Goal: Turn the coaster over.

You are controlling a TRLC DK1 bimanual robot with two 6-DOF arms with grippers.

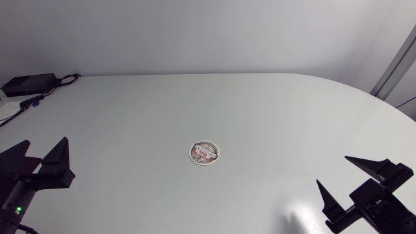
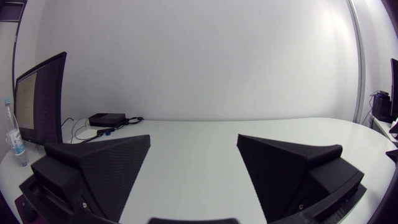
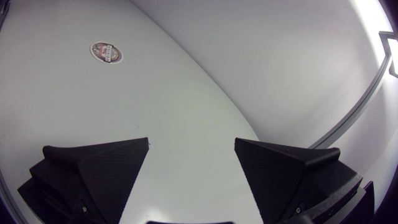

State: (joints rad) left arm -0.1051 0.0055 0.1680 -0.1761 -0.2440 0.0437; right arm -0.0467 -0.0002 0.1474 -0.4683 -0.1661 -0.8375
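Observation:
A round coaster (image 1: 204, 153) with a red and dark print lies flat near the middle of the white table (image 1: 214, 104). The right wrist view shows the coaster (image 3: 106, 52) far ahead of my right gripper (image 3: 191, 149) and off to one side. My left gripper (image 1: 45, 147) hangs above the table's left edge, open and empty. My right gripper (image 1: 350, 174) is moving above the right edge, also open and empty. In the left wrist view my left gripper (image 2: 194, 144) has only bare table between its fingers; the coaster does not show there.
A black power brick (image 1: 25, 83) with cables lies at the table's far left corner, also in the left wrist view as the black power brick (image 2: 106, 118). A water bottle (image 2: 15, 134) and a monitor (image 2: 41, 96) stand at the table's left end.

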